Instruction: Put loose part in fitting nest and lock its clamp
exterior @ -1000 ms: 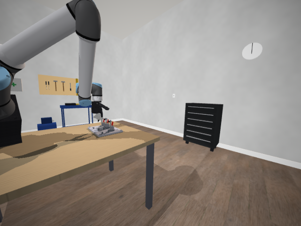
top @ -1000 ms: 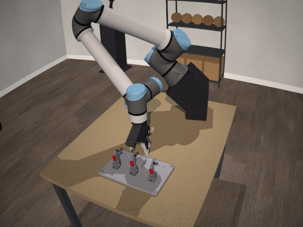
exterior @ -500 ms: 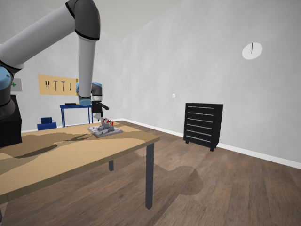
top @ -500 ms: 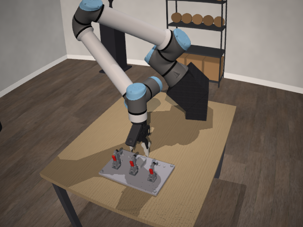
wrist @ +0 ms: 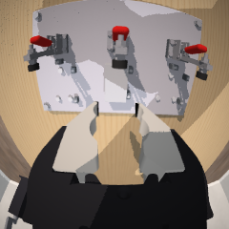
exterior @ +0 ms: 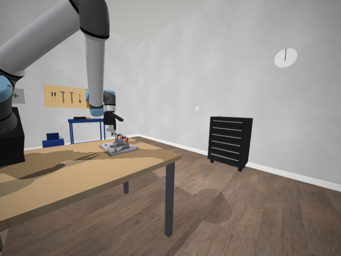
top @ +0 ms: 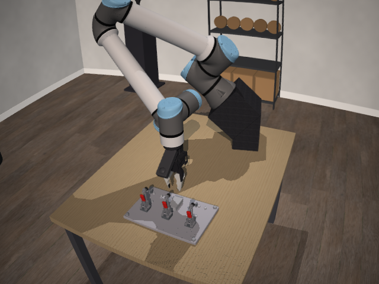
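Observation:
The grey fixture plate [top: 173,216] lies on the wooden table with three toggle clamps with red handles: left [top: 143,197], middle [top: 164,204] and right [top: 189,213]. All three handles stand raised. A pale flat part [top: 176,200] lies in the middle nest behind the middle clamp; in the wrist view it shows as a lighter patch [wrist: 115,91] under the middle clamp [wrist: 119,33]. My gripper [top: 174,183] hovers above the plate's rear edge, in line with the middle nest. Its fingers are drawn in narrow with nothing between them.
The arm's black base block [top: 241,116] stands at the back of the table. The plate [exterior: 119,147] sits near the table's far corner in the exterior view. A shelf rack [top: 244,45] and a black drawer cabinet [exterior: 229,142] stand away from the table.

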Action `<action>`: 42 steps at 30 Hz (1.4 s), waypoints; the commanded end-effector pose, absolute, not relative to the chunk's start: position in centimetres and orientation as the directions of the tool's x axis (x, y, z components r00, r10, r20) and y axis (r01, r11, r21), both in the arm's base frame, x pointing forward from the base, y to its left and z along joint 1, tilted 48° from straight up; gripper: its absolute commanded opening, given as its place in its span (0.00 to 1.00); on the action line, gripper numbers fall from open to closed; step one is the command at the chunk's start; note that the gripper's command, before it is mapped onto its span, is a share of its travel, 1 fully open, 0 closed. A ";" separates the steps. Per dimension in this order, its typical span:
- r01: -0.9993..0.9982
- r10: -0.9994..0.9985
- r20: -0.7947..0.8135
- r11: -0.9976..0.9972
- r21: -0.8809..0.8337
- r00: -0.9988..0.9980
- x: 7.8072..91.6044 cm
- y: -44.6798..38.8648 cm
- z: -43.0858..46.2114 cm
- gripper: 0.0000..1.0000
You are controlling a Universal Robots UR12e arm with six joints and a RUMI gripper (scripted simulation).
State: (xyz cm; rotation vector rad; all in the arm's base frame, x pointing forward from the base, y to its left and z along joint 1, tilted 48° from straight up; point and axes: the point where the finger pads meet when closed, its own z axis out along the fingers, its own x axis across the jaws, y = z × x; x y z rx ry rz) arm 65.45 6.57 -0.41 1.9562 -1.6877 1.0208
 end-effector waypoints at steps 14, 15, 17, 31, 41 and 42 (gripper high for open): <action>-0.959 -0.697 0.716 -0.219 -0.181 0.024 63.0 12.5 5.5 0.28; -0.959 -0.697 0.716 -0.219 -0.181 0.024 63.0 12.6 5.6 0.28; -0.959 -0.697 0.716 -0.219 -0.181 0.024 63.0 12.6 5.6 0.28; -0.959 -0.697 0.716 -0.219 -0.181 0.024 64.3 13.0 5.9 0.28; -0.959 -0.697 0.716 -0.219 -0.181 0.024 67.2 13.7 6.4 0.28; -0.959 -0.697 0.716 -0.219 -0.181 0.024 67.6 13.7 6.5 0.28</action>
